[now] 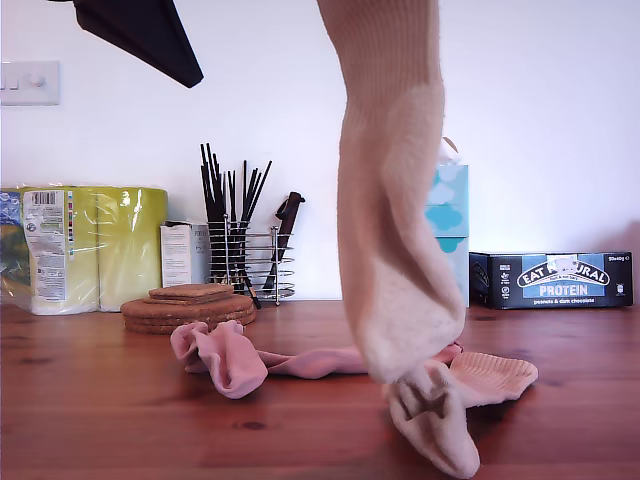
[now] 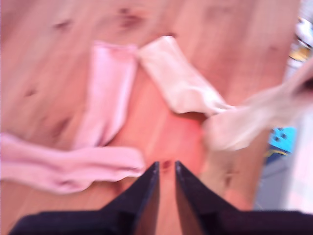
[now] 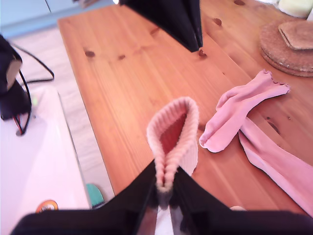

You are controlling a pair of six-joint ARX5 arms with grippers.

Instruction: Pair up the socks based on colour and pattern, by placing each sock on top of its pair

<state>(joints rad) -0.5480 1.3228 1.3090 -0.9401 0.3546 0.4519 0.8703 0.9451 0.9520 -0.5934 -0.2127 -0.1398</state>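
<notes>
Cream-peach sock [image 1: 395,200] hung limp from second gripper [image 3: 165,183], jaws pinched on ribbed cuff, toe brushing its mate [image 1: 450,395] on table [image 1: 100,420]. Soft, light, floppy; cuff looked best hold. First gripper [image 2: 166,171] empty, slightly parted. Pink socks [image 1: 240,358] lay beside.

Bright, even daylight; first wrist view blurred, pink-tinted.

First claw [image 2: 167,182]: black, tapered wedge fingers; second claw [image 3: 165,183] alike.
</notes>
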